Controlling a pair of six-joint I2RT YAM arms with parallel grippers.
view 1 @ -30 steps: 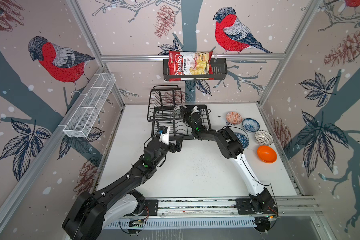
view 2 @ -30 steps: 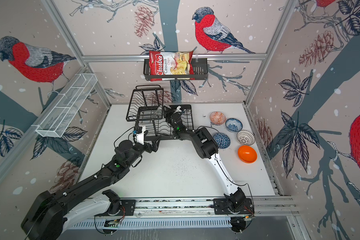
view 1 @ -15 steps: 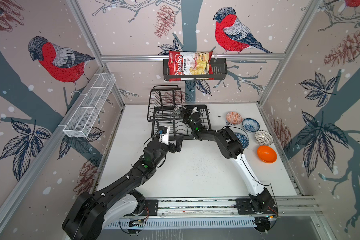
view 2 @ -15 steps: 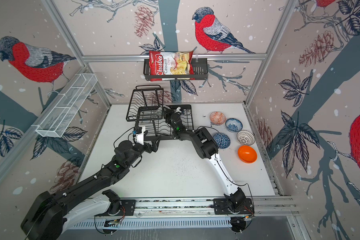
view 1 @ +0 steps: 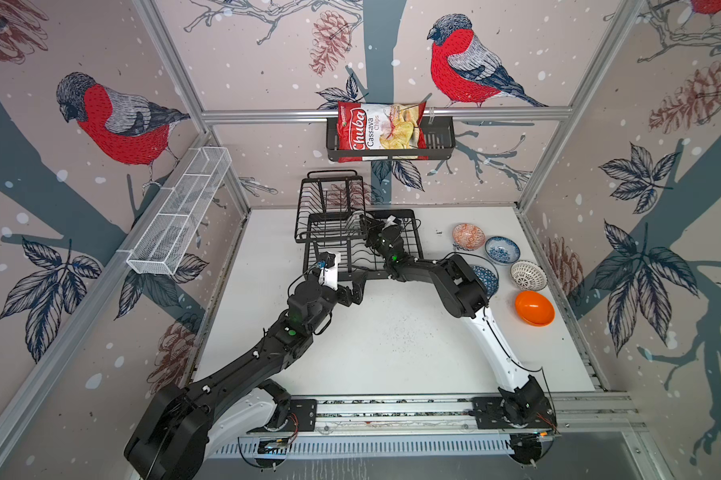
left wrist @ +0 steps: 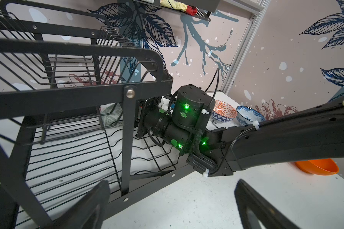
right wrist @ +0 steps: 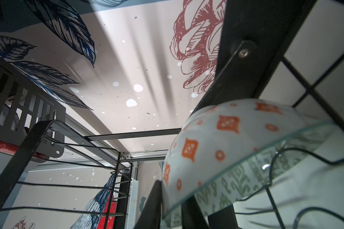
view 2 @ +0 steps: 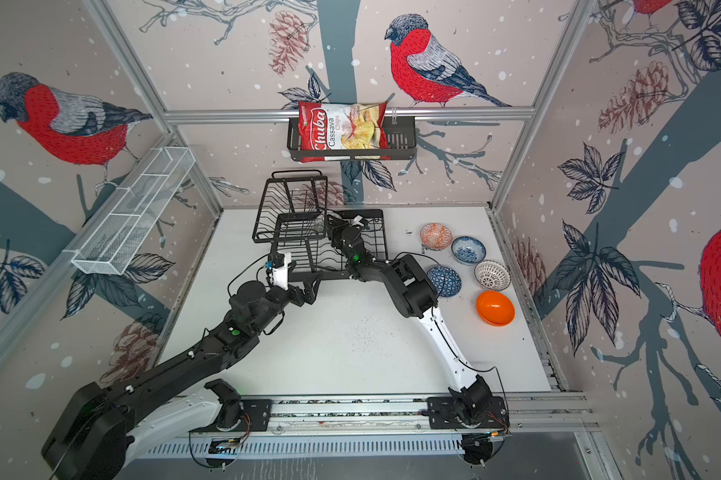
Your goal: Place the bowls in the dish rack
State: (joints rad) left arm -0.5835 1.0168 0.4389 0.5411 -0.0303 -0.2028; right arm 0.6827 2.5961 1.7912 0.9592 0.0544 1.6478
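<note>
Both arms stay put. Right hand (right wrist: pixel 172 212) straddles the grey-green patterned bowl (right wrist: pixel 226 142) rim inside the black wire dish rack (left wrist: pixel 68 99), grip unclear. Left hand (left wrist: pixel 172 186) gapes at the rack's front edge.

Can't see the tips of the right gripper (view 1: pixel 367 227) in both top views. They're tucked under the upper tier of the dish rack (view 1: pixel 329 208), so I can't tell if it's gripping anything. The grey-green bowl (left wrist: pixel 110 117) is just a sliver behind a rack post in the left wrist view. In the right wrist view it's big and clear, right of centre (really close up). The dark blue bowl (view 1: pixel 489 279) sits half behind the right arm in a top view. The plain orange bowl (left wrist: pixel 317 168) is partly covered by that arm, lower right of the left wrist view.
</note>
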